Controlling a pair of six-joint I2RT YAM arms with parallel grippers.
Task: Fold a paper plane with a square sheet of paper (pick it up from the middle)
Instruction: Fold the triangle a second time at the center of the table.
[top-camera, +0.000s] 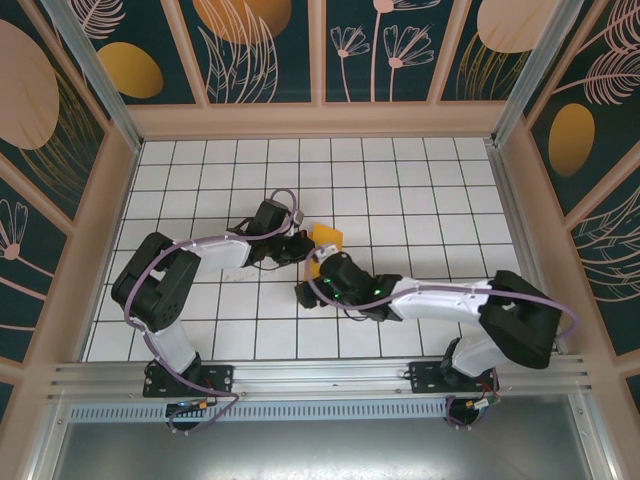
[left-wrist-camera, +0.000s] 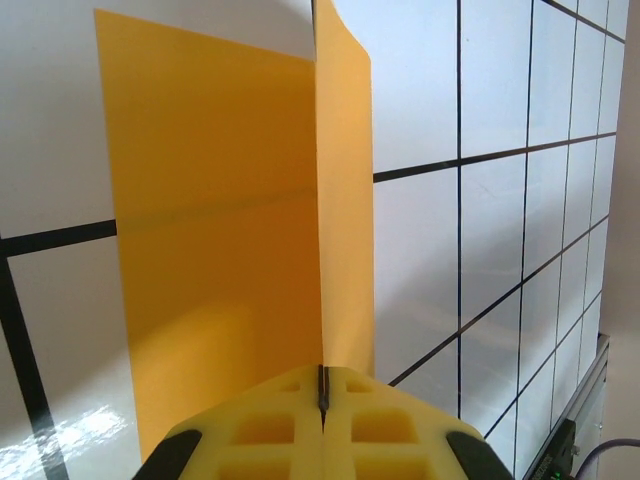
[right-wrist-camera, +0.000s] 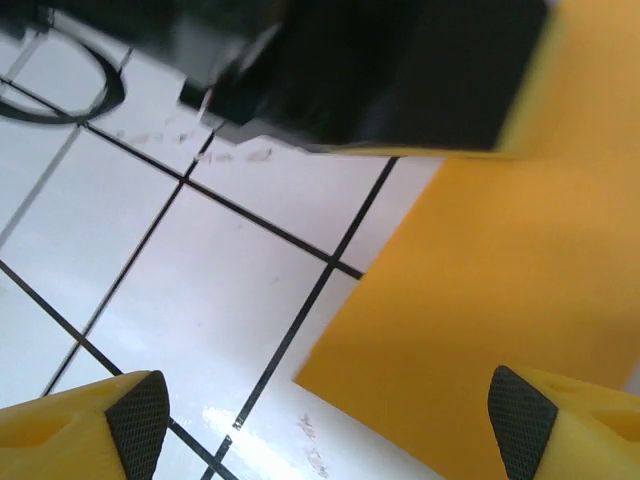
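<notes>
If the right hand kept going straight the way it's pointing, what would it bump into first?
Probably the square sheet of paper, whose corner lies ahead of the right hand on the white table. The left hand looms just beyond, though depth is unclear.

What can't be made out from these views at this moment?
- Top external: most of the sheet of paper lies under both wrists; fold shape unreadable.
- Left wrist: the left gripper is shut on the sheet; the pinched strip hides between its pads, and the raised flap's top is cut by the frame.
- Right wrist: a blurred dark arm housing covers the sheet's far part; the open right gripper has fingers cut by the bottom edge.
</notes>
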